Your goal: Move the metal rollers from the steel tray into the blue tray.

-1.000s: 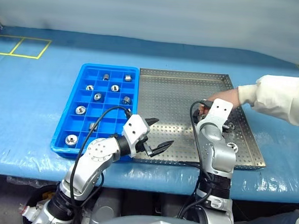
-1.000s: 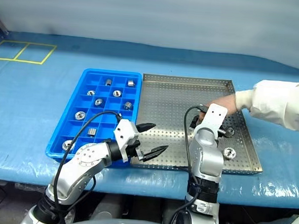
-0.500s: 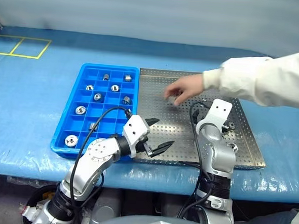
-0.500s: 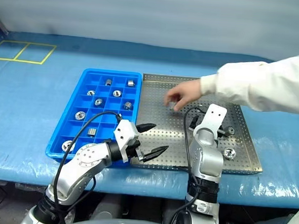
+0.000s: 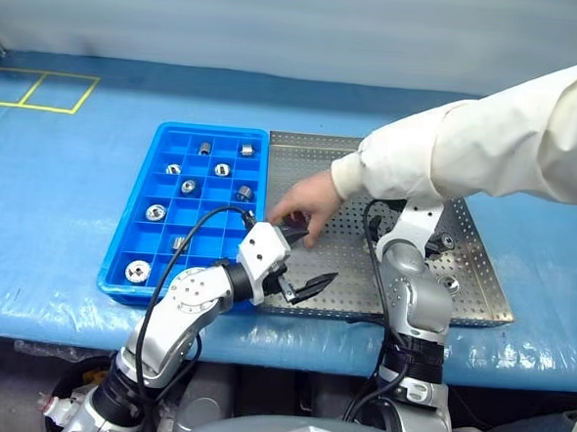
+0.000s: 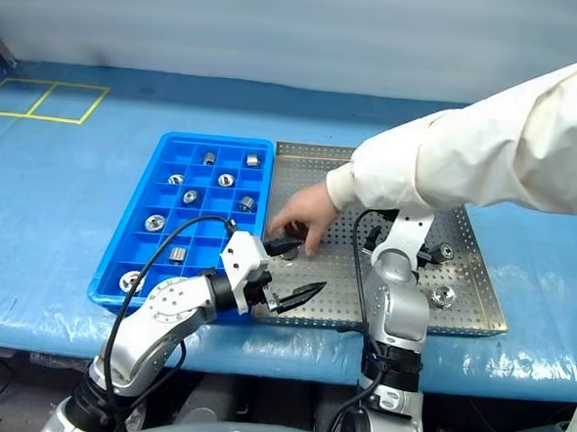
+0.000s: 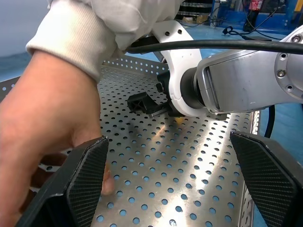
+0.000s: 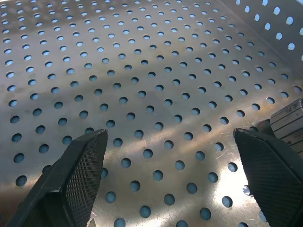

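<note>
The steel tray (image 5: 362, 289) lies right of the blue tray (image 5: 119, 264). Two metal rollers (image 5: 451, 283) (image 5: 447, 242) rest near the steel tray's right rim, and one roller (image 8: 289, 124) sits beside my right gripper's finger. Several rollers (image 5: 155, 212) sit in the blue tray's compartments. My left gripper (image 5: 305, 261) stands open and empty over the steel tray's near left corner. My right gripper (image 8: 169, 137) is open and empty, low over the perforated floor. A person's hand (image 5: 304, 205) reaches down to the left gripper's upper finger (image 5: 293, 238); whether it holds anything is unclear.
The person's white sleeve (image 5: 489, 140) crosses above the steel tray and my right arm (image 5: 414, 282). Both trays rest on a blue plastic-covered table (image 5: 66, 173). Yellow tape squares (image 5: 42, 88) mark its far left.
The person's hand has travelled from the steel tray's right side across to my left gripper's upper finger. Neither arm has moved and both grippers stay open.
</note>
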